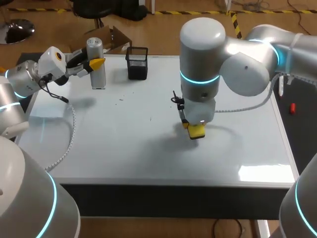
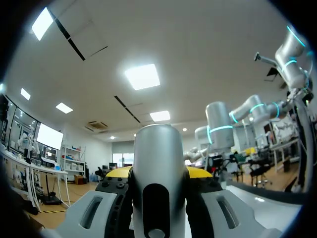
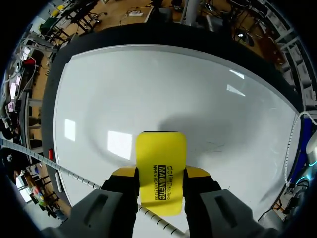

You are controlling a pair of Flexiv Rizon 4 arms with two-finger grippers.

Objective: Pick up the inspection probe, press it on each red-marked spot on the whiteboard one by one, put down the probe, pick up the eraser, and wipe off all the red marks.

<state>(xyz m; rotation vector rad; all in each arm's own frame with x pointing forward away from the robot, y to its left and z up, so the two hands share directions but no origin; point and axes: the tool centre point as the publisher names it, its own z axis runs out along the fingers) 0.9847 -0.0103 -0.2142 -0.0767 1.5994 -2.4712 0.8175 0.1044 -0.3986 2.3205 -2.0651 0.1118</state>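
The inspection probe (image 1: 98, 69), a silver cylinder, is held upright above the whiteboard's back left corner. My left gripper (image 1: 94, 64) is shut on it from two sides; in the left wrist view the probe (image 2: 158, 148) fills the gap between the fingers of the left gripper (image 2: 158, 174). Near the middle of the whiteboard (image 1: 124, 139), my right gripper (image 1: 194, 127) points straight down, shut on the yellow eraser (image 1: 196, 131). The eraser (image 3: 161, 158) sits between the yellow tips of the right gripper (image 3: 161, 172), its lower face on or just above the board (image 3: 148, 94). I see no red marks on the board.
A black mesh pen holder (image 1: 137, 63) stands at the board's back edge, right of the probe. A few tiny dark specks (image 1: 120, 99) dot the board between the holder and the eraser. A white cable (image 1: 69, 139) trails from my left arm over the board's left side.
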